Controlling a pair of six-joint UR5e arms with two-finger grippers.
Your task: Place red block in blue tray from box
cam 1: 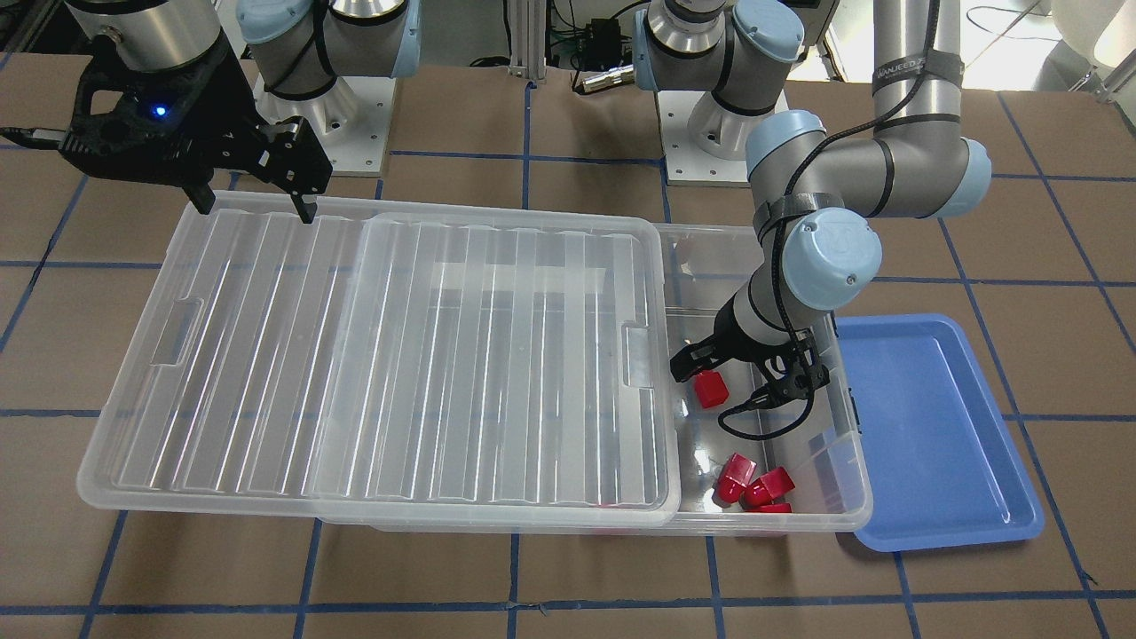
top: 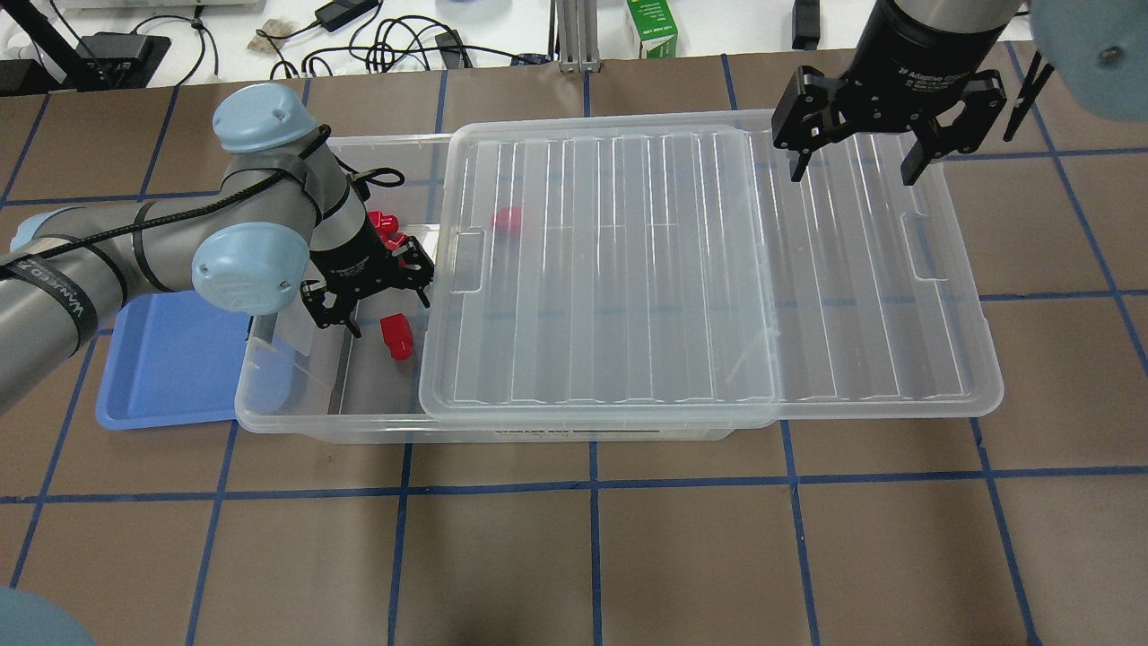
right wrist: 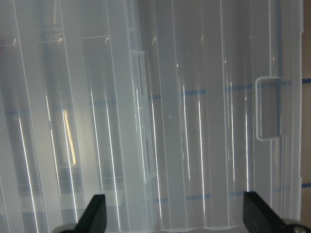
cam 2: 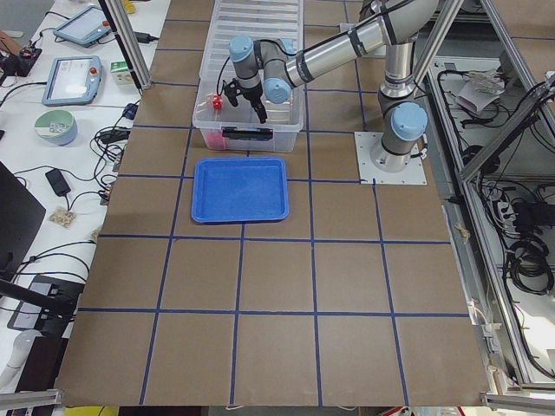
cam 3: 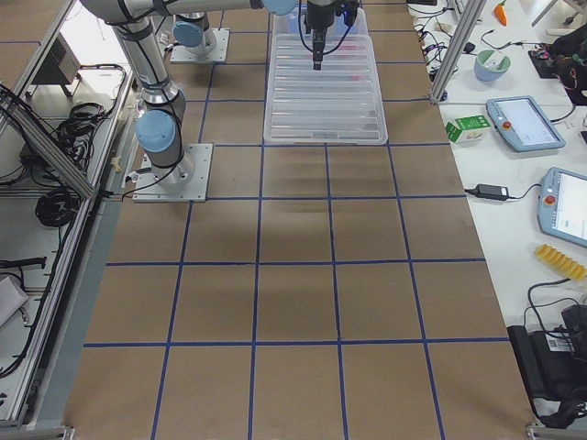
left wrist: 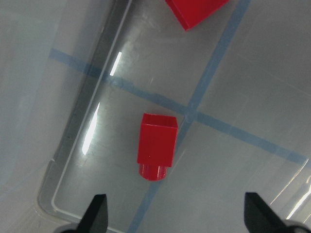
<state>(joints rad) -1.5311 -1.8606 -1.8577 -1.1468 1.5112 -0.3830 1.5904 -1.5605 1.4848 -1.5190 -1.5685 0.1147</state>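
A red block (cam 1: 710, 389) lies alone on the floor of the clear box (cam 1: 848, 506), in its uncovered end. My left gripper (cam 1: 731, 380) is open inside the box, just above this block. In the left wrist view the block (left wrist: 156, 145) lies between and ahead of the two fingertips (left wrist: 98, 213), untouched. Several more red blocks (cam 1: 753, 484) lie in the box's corner. The blue tray (cam 1: 932, 435) sits empty beside the box's open end. My right gripper (top: 852, 166) is open and empty above the far end of the lid (top: 700, 269).
The ribbed clear lid (cam 1: 399, 355) is slid sideways and covers most of the box, overhanging its end. One red block (top: 508, 220) shows through the lid. The box wall (top: 296, 422) stands between the left gripper and the tray (top: 170, 359).
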